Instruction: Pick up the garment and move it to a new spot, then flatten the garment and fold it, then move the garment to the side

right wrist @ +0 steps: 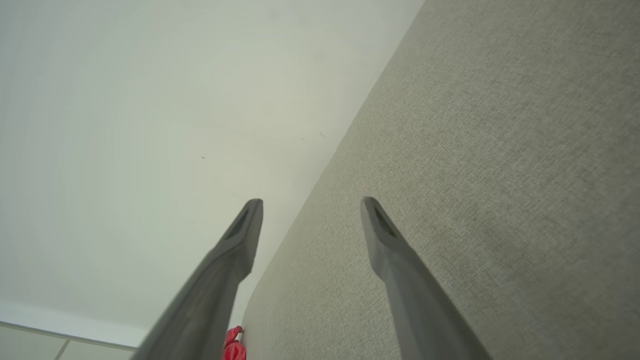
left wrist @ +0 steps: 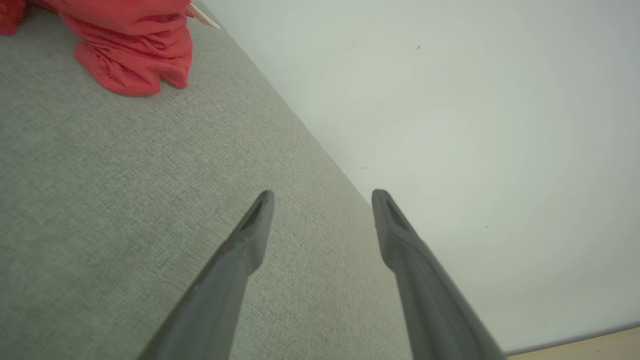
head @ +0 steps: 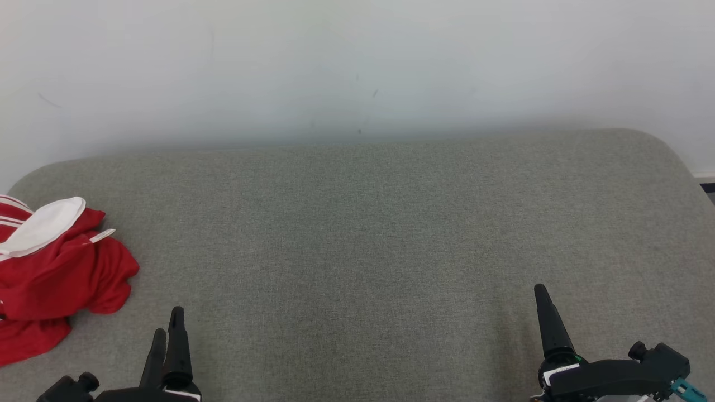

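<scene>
Left gripper (left wrist: 322, 196): fingers spread apart, grasping nothing, just right of the garment.
Right gripper (right wrist: 311, 201): fingers spread apart, grasping nothing.
Red garment (head: 61, 279): crumpled, white panel on top, at left edge of grey upholstered surface (head: 363, 234).

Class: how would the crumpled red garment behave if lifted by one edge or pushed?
The red garment lies in soft bunched folds, so it is probably floppy and would drape when lifted. The cloth looks thin, so likely light. On the woven grey surface, a push would likely bunch it rather than slide it.
</scene>
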Controlling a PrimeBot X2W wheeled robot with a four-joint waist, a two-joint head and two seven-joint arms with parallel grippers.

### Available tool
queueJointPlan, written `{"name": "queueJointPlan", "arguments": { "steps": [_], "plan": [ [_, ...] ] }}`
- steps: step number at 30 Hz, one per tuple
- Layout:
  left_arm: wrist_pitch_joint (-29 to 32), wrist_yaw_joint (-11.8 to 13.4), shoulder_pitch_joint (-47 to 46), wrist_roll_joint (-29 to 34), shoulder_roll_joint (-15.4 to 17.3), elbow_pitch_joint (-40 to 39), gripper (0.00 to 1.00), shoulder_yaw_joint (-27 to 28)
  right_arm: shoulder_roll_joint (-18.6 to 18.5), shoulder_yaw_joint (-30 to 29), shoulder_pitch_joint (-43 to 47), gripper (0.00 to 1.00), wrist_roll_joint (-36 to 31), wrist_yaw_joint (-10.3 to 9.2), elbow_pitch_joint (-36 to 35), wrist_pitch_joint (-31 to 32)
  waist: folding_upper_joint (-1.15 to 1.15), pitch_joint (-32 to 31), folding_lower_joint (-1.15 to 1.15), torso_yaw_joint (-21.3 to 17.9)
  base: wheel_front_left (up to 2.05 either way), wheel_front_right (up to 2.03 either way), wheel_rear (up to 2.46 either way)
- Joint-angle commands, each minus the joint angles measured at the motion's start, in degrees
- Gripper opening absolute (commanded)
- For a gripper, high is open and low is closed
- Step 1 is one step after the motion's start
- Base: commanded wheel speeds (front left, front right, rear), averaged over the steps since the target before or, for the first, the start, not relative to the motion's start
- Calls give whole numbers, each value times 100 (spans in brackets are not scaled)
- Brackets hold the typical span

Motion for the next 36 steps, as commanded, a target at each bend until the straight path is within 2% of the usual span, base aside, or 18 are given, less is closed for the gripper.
{"name": "queueJointPlan", "arguments": {
  "steps": [1, 11, 36],
  "plan": [
    [-77, 31, 4, 359, 23, -104, 100, -47, -2, 38, -34, 100, -296, -4, -109, -73, 0, -1, 0, -4, 0, 0, 0],
    [-268, 190, 45, 1475, 26, -169, 100, -188, -2, 140, 7, 100, -1399, -5, -188, -262, 0, -9, 0, -29, 0, 0, 0],
    [-663, 369, 202, 3262, 121, -257, 100, -448, -2, 271, 105, 100, -3474, -7, -173, -656, 0, -79, 0, -46, 0, 0, 0]
  ]
}}
